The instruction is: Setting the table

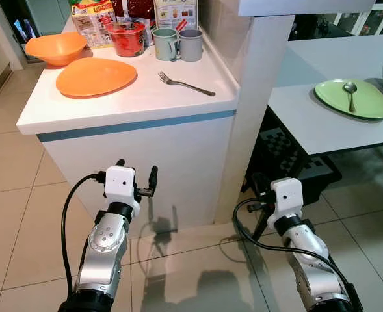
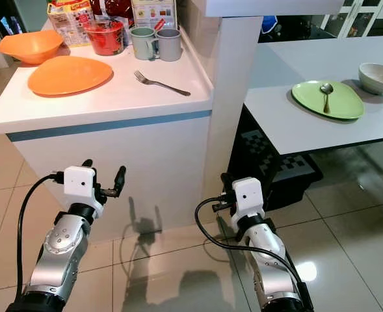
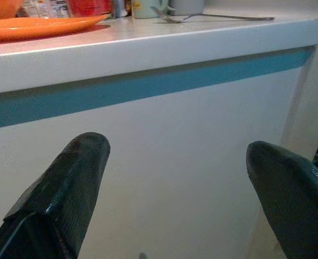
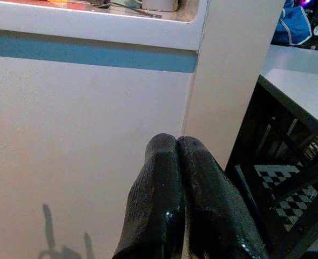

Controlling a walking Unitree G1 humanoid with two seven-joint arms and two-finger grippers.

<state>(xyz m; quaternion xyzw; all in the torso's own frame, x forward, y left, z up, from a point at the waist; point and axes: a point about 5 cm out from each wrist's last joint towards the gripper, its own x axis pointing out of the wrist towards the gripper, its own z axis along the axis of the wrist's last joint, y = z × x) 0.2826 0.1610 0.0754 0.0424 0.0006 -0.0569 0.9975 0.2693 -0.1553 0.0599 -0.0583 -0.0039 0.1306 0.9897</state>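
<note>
1. A white counter (image 1: 132, 97) with a blue band under its top stands before the robot, ending at a white pillar (image 1: 259, 78) on the robot's right.
2. On the counter lie an orange plate (image 1: 95, 77) and, behind it toward the left, an orange bowl (image 1: 56, 48).
3. A metal fork (image 1: 184, 83) lies alone on the counter, to the right of the plate and well apart from it, tines toward the back.
4. Two mugs (image 1: 178, 44) stand side by side behind the fork, next to a red cup (image 1: 127, 39) and some food packets (image 1: 92, 19).
5. Past the pillar, a pale table (image 2: 321, 97) carries a green plate (image 2: 328, 99) with a spoon (image 2: 325, 92) resting on it, and a grey bowl (image 2: 380, 77) just beside that plate.
6. The left gripper (image 1: 136, 174) hangs low in front of the counter's white face, its two black fingers (image 3: 61, 194) spread wide apart, holding nothing.
7. The right gripper (image 4: 179, 156) sits low near the foot of the pillar, its fingers pressed together and empty.
8. A black crate (image 1: 295, 162) with a checkered pattern stands under the table.
</note>
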